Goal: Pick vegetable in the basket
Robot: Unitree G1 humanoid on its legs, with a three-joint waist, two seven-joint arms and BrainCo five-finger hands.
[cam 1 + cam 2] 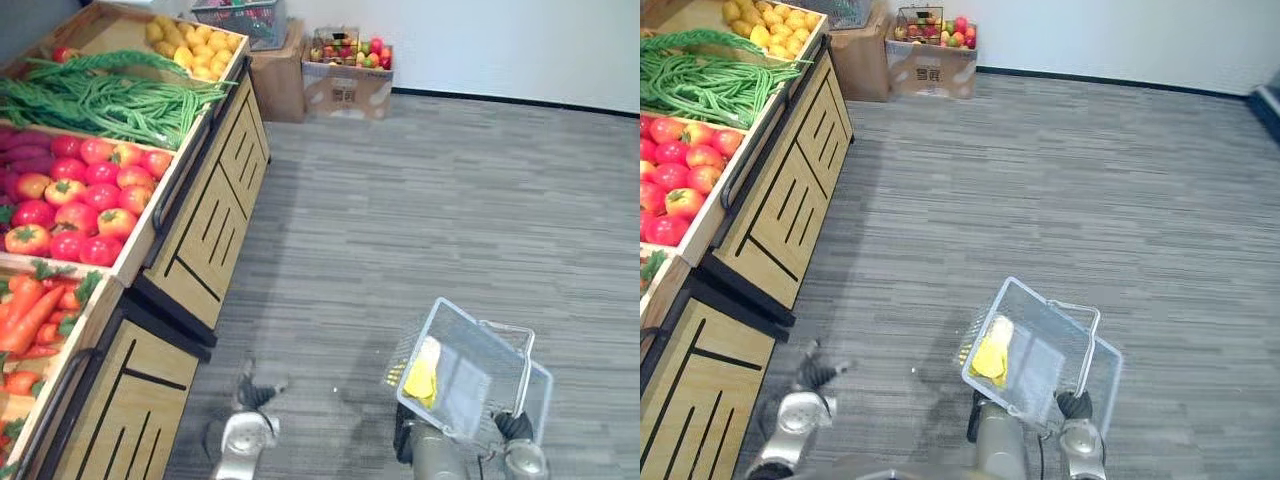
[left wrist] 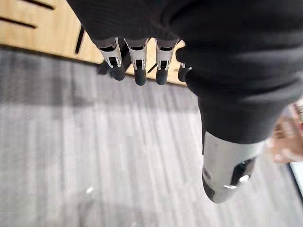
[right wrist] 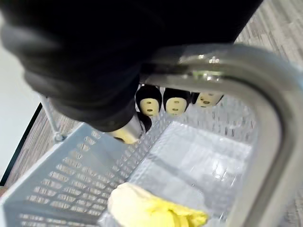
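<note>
A pale mesh basket [image 1: 478, 368] with a metal handle [image 3: 266, 124] hangs tilted above the floor at lower right. My right hand [image 1: 514, 426] grips that handle, fingers [image 3: 174, 105] curled round it. A yellow vegetable [image 1: 422, 379] lies inside against the basket's lower wall, seen close as a yellow lump [image 3: 154, 213] in the right wrist view. My left hand [image 1: 254, 394] hangs low beside the wooden stand, its fingers [image 2: 138, 66] straight and holding nothing.
A wooden produce stand [image 1: 205, 215] runs along the left with carrots [image 1: 30, 310], tomatoes [image 1: 85, 195], long green beans [image 1: 105, 100] and yellow produce [image 1: 195, 45]. Cardboard boxes [image 1: 345, 85] of fruit stand by the far wall. Grey floor [image 1: 430, 210] stretches to the right.
</note>
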